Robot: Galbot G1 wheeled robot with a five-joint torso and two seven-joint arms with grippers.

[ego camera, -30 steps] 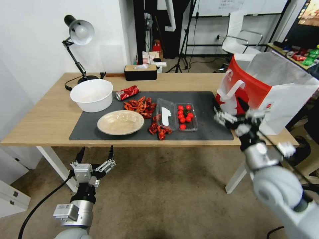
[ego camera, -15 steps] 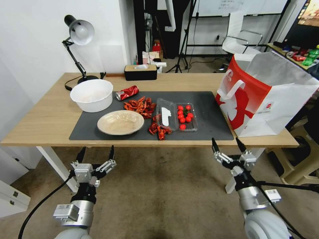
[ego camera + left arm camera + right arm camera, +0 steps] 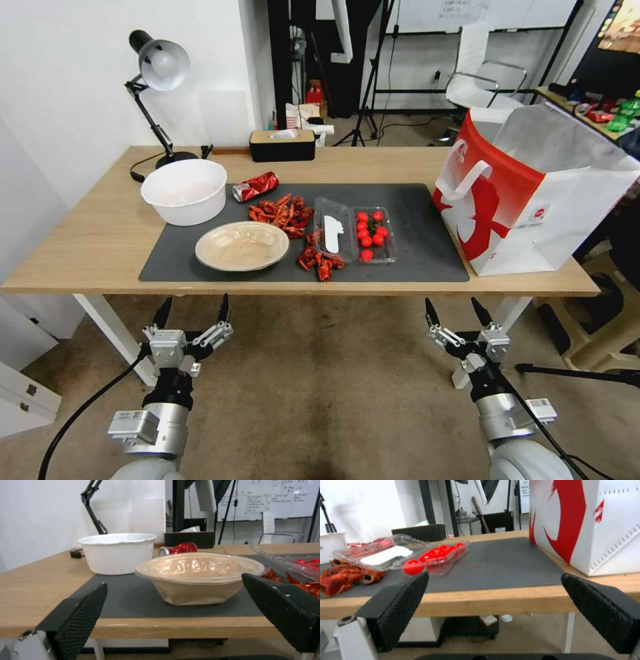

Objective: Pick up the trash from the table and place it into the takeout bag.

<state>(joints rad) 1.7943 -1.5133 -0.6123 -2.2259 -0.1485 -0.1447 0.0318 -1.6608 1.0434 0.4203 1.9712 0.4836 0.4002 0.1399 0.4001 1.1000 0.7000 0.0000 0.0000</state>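
Note:
On the table a dark mat carries the trash: a beige shallow bowl, a crushed red soda can and red shell scraps. The takeout bag stands upright at the table's right end. My left gripper hangs open below the front edge, in line with the beige bowl; its fingers frame that bowl from a distance. My right gripper is open too, below the front edge and left of the bag.
A white deep bowl sits at the mat's left end. An open clear box of red tomatoes lies mid-mat, with more shell scraps beside it. A desk lamp and a tissue box stand along the back edge.
My right arm has come down from in front of the bag to below the table's front edge, gripper still open. The left arm and the tabletop things have not moved.

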